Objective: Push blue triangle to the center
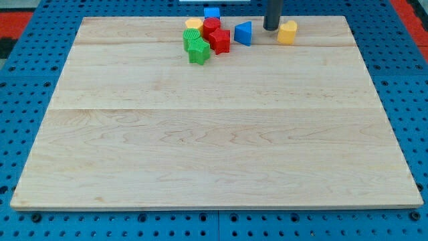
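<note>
The blue triangle [243, 33] stands near the view's top edge of the wooden board [214, 134], right of a cluster of blocks. My tip [271, 28] is at the view's top, between the blue triangle and a yellow block [287, 32]. It stands just right of the triangle with a small gap, and just left of the yellow block.
The cluster left of the triangle holds a red star-like block [219, 41], a red block [211, 27], a green star [198, 51], a green block [191, 37], a yellow block [194, 24] and a blue cube [212, 13]. Blue pegboard surrounds the board.
</note>
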### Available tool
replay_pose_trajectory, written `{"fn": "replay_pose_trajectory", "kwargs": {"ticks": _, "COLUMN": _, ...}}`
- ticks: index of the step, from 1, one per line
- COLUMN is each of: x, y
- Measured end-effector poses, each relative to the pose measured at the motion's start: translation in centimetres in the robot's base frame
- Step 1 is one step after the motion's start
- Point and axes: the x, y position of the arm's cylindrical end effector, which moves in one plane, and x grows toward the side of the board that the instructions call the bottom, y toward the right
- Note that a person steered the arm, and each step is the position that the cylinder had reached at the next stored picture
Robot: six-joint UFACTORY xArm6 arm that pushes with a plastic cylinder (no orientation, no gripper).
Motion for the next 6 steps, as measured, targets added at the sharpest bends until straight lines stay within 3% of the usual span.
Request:
{"fn": "replay_pose_trajectory", "kwargs": {"ticks": 1, "x": -2.2, "y": -2.5}}
{"fn": "replay_pose_trajectory", "kwargs": {"ticks": 2, "x": -1.6, "y": -5.4}}
{"fn": "replay_pose_trajectory", "kwargs": {"ticks": 6, "x": 1.6, "y": -2.5}}
